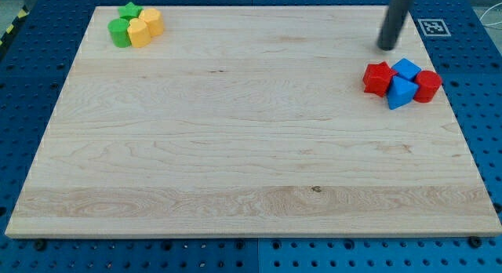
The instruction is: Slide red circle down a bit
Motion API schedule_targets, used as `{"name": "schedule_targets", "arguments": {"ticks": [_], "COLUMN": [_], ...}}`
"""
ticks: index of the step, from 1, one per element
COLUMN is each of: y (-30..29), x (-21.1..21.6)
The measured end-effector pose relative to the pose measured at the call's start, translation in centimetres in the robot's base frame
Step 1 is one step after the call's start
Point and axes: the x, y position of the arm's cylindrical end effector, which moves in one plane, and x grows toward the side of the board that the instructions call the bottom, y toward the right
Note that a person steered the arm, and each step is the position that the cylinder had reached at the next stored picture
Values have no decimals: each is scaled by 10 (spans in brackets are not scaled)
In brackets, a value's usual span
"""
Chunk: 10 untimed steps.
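Note:
The red circle [428, 85] is a red cylinder at the right end of a tight cluster near the view's right edge. Beside it to the left sit a blue block [406, 68], a blue triangular block [401, 93] and another red block [379, 78], all touching. My tip [387, 47] rests on the wooden board above and to the left of this cluster, apart from the blocks, roughly a block's width above the left red block.
At the view's top left a green star-like block [129, 11], a green block [119, 32] and two yellow blocks [150, 21] [139, 34] sit bunched together. The wooden board [235, 147] lies on a blue pegboard; a marker tag [432, 27] sits at the top right.

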Motion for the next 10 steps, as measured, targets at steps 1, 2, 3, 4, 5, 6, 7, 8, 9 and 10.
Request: {"name": "schedule_targets", "arguments": {"ticks": [1,2,3,4,5,6,7,8,9,10], "y": [25,25,27,32,32,32,32,30,23,8], "x": [24,52,64,81,98,109,110,103,111,121]}}
